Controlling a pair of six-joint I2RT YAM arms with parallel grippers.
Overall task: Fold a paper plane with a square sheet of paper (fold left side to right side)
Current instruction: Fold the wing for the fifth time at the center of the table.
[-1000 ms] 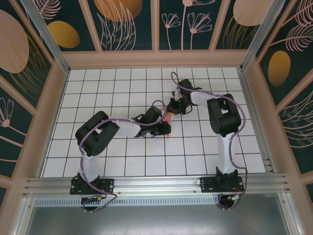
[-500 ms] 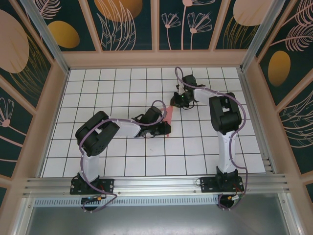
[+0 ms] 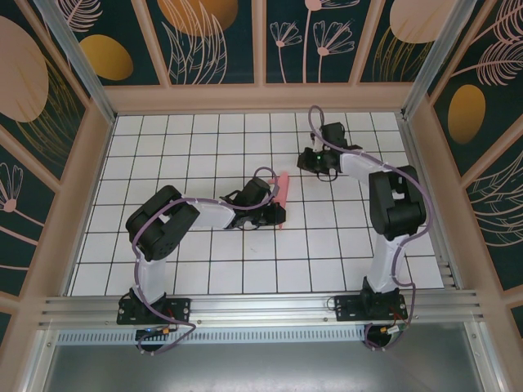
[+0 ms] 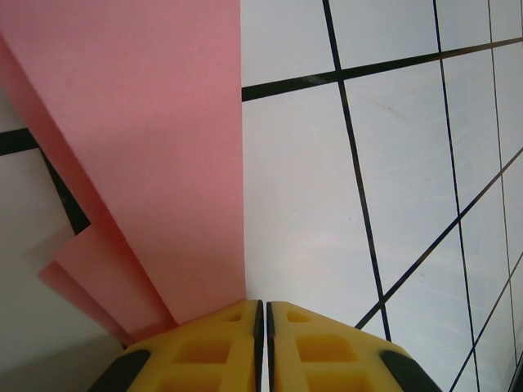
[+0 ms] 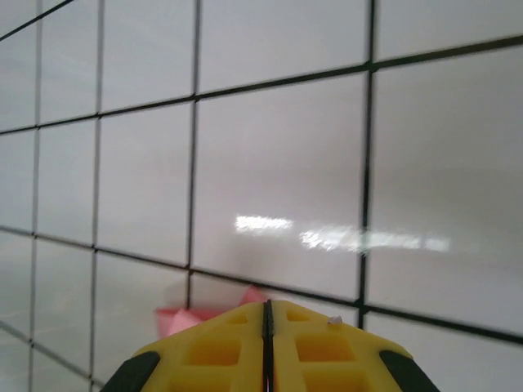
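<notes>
Your right gripper (image 3: 306,160) has swung clear of the paper (image 3: 283,186), jaws together. Only the left gripper (image 4: 264,303), also closed, touches its edge; the loose layers may spring open on the desk (image 3: 204,269).

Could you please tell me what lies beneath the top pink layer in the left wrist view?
More layers of the pink paper peek out lower left, over the gridded table. How far they extend underneath is covered.
</notes>
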